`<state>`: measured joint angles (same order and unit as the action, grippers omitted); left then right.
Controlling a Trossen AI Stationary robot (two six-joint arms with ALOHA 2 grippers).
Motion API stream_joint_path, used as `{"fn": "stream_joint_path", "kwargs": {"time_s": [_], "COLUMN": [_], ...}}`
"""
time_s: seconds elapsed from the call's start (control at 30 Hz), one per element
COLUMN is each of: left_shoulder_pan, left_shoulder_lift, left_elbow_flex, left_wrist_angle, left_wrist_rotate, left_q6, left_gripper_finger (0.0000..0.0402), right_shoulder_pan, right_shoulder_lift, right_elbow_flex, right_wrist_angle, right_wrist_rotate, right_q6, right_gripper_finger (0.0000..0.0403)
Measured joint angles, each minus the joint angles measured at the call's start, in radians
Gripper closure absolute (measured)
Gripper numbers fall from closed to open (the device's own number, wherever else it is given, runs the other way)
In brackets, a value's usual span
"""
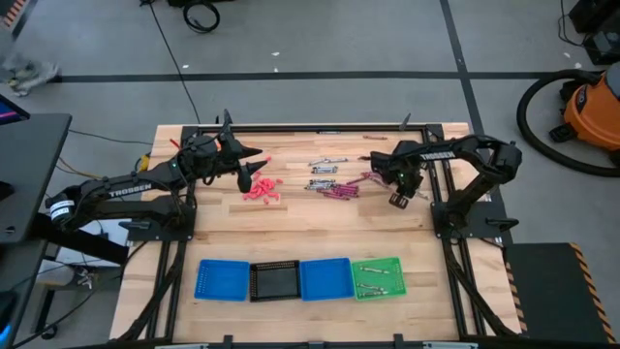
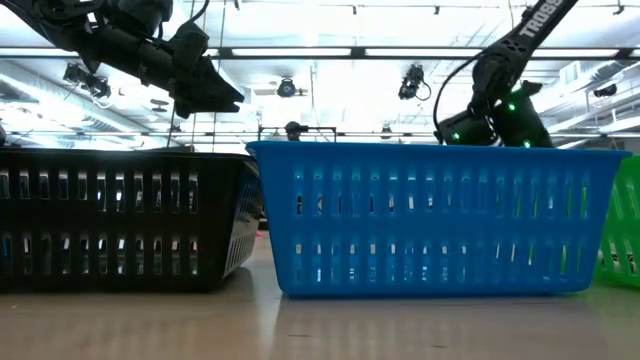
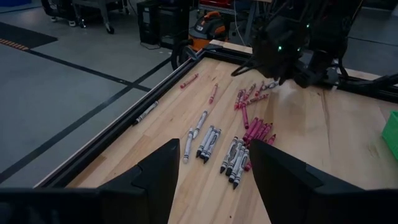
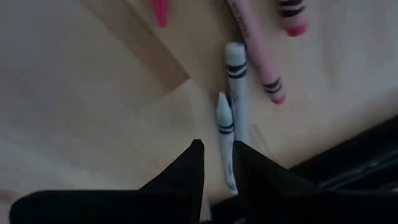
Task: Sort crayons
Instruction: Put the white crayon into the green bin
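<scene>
Crayons lie loose on the wooden table: grey ones (image 1: 325, 167) (image 3: 208, 142), maroon ones (image 1: 341, 191) (image 3: 258, 130) and a pink heap (image 1: 262, 189). My right gripper (image 1: 397, 200) (image 4: 216, 144) points down at the right end of the scatter. It is open a little, and a grey crayon (image 4: 224, 127) lying on the table shows through the gap. A second grey crayon (image 4: 236, 81) lies beside that one. My left gripper (image 1: 254, 165) (image 3: 216, 149) waits half open above the table, by the pink heap.
Along the near edge stand a blue tray (image 1: 222, 279), a black tray (image 1: 274, 281), a second blue tray (image 1: 325, 278) and a green tray (image 1: 389, 264) with a few grey crayons in it. The dark table frame (image 4: 348, 168) runs close by my right gripper.
</scene>
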<state>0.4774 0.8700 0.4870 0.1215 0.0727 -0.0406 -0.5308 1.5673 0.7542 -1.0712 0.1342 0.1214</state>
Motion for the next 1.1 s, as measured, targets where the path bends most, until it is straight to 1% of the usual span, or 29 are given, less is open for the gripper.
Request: {"fn": "stream_joint_path", "kwargs": {"time_s": [0.37, 0.57, 0.73, 0.83, 0.9, 1.03, 1.1], "left_shoulder_pan": [0.0, 0.0, 0.0, 0.0, 0.0, 0.0, 0.0], "left_shoulder_lift": [0.0, 0.0, 0.0, 0.0, 0.0, 0.0, 0.0], "left_elbow_flex": [0.0, 0.0, 0.0, 0.0, 0.0, 0.0, 0.0], "left_wrist_angle": [0.0, 0.0, 0.0, 0.0, 0.0, 0.0, 0.0], "left_wrist_rotate": [0.0, 0.0, 0.0, 0.0, 0.0, 0.0, 0.0], "left_q6": [0.0, 0.0, 0.0, 0.0, 0.0, 0.0, 0.0], "left_gripper_finger": [0.0196, 0.0196, 0.0196, 0.0196, 0.0196, 0.0196, 0.0196], "right_shoulder_pan": [-0.007, -0.015, 0.016, 0.046, 0.058, 0.064, 0.064], "right_shoulder_lift": [0.002, 0.008, 0.034, 0.037, 0.037, 0.037, 0.036], "right_elbow_flex": [-0.004, -0.021, -0.014, -0.013, -0.013, -0.012, -0.012], "right_wrist_angle": [0.018, 0.077, 0.079, 0.079, 0.078, 0.077, 0.077], "right_wrist_rotate": [0.002, -0.032, -0.048, -0.02, -0.002, 0.001, -0.01], "right_q6": [-0.001, -0.009, -0.009, -0.009, -0.009, 0.011, 0.012], "right_gripper_finger": [0.0312, 0.0312, 0.0316, 0.0328, 0.0344, 0.0383, 0.0396]}}
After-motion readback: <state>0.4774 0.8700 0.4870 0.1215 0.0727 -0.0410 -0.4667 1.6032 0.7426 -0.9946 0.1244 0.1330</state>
